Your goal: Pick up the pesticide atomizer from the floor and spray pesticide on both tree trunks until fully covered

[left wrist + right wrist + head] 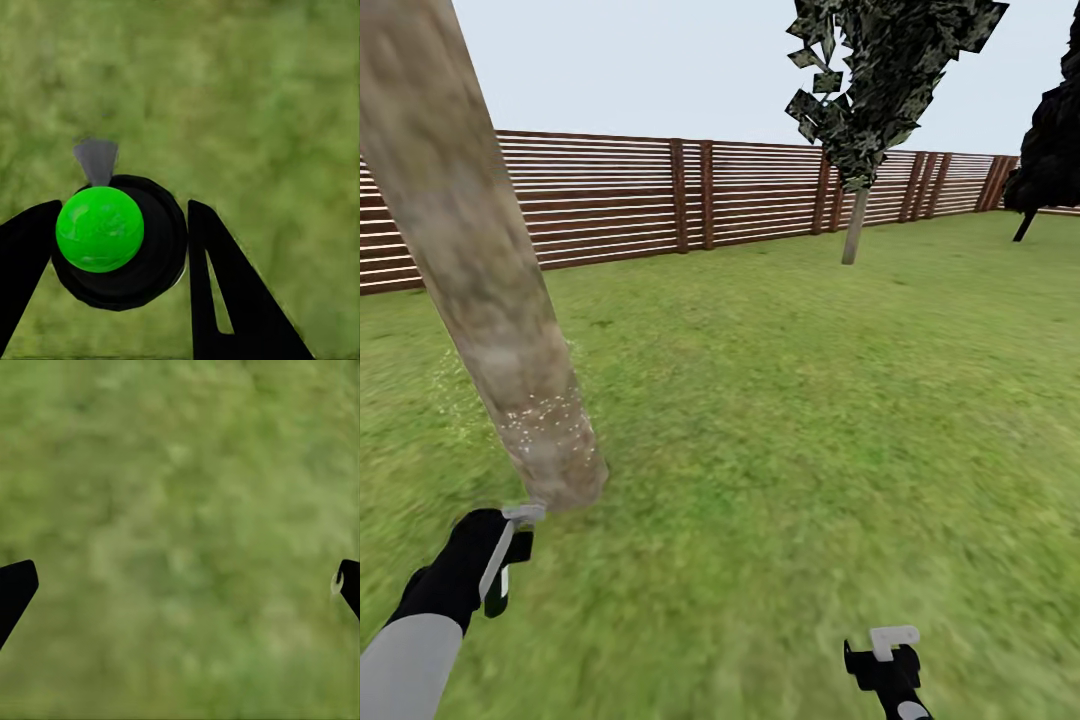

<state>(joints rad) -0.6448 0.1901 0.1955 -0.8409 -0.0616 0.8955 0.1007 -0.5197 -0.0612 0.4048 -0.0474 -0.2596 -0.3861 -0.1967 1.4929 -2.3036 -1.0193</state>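
Your head camera looks forward and down across the lawn (810,400) toward the fence (610,200). Both wrist cameras face straight down at that same grass, close above it.

Grey left forearm (405,665), black wrist, black pincer fingers (232,292)

The near tree trunk (480,300) leans left from just beyond the left tool (510,560), leaving the way ahead open. Rightward, open lawn (810,400) runs clear to the far tree (855,225) and fence (620,200).
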